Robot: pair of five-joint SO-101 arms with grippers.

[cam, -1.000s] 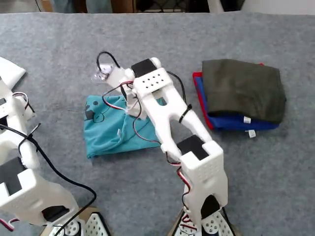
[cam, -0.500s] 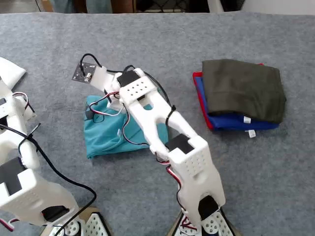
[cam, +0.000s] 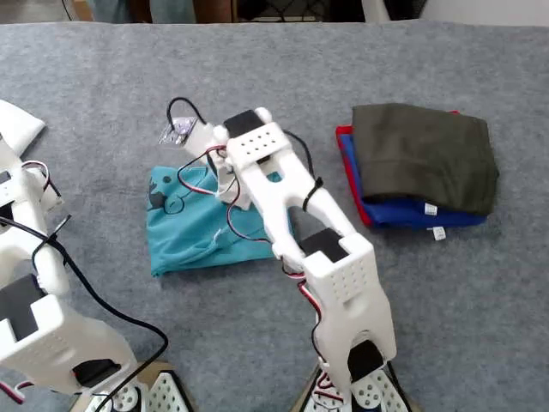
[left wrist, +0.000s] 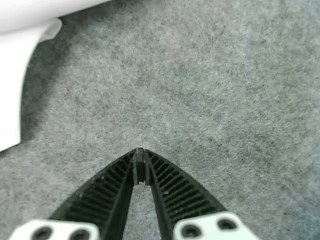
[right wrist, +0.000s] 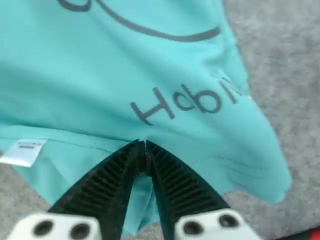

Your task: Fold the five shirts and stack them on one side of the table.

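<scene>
Teal shirt point(cam: 193, 227): lies mid-table on the grey felt point(cam: 103, 77), roughly folded, edges uneven. Its right part is hidden under the right arm point(cam: 283, 197) in the high view.
Shirt detail: dark lettering & a curved line print. A white tag point(right wrist: 22, 151) sits at one edge, seen close in the right wrist view.
Right claw point(right wrist: 140, 147): tips pressed together right over the teal cloth near a fold. Can't tell if any fabric is pinched btwn them. From the high view the claw itself is covered by the wrist & cables.
Left claw point(left wrist: 140, 162): tips together, nothing btwn them, over bare felt.
Left arm point(cam: 34, 300): at the table's left side, well apart from the teal shirt, partly cut off by the frame edge.
White piece point(left wrist: 20, 75): by the left claw, cut off; can't tell what it is.
Stack: on the right side, olive shirt point(cam: 425, 154) on top, blue shirt point(cam: 403, 215) under it, red shirt point(cam: 343, 137) peeking out at the left & back edge. Can't tell if more lies beneath.
</scene>
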